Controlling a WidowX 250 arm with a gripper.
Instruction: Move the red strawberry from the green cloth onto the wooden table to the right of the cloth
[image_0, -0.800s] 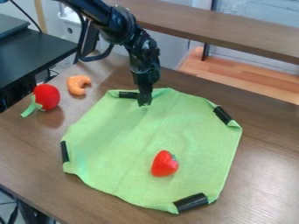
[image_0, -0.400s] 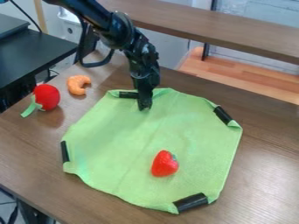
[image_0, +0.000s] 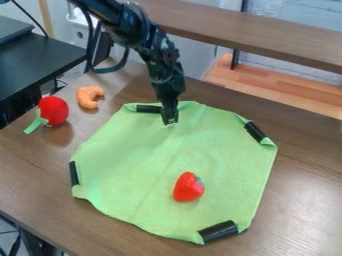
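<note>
Black gripper (image_0: 170, 120) has shifted slightly at green cloth (image_0: 133, 165); cloth unmoved, so little progress apparent; open or closed, cannot tell.

A brown table (image_0: 307, 170) carries 2 toys near its left edge: a red vegetable (image_0: 53, 110) with a green leaf (image_0: 33, 125) (the leaf points down toward the lower left) and, just beside it, a curled orange shrimp (image_0: 85, 96). A red strawberry (image_0: 188, 187) with a green top lies well apart from those 2, lower and right of centre. A black desk (image_0: 33, 60) stands at the upper left; a brown shelf (image_0: 260, 31) crosses behind, above light wooden flooring (image_0: 274, 89).
</note>
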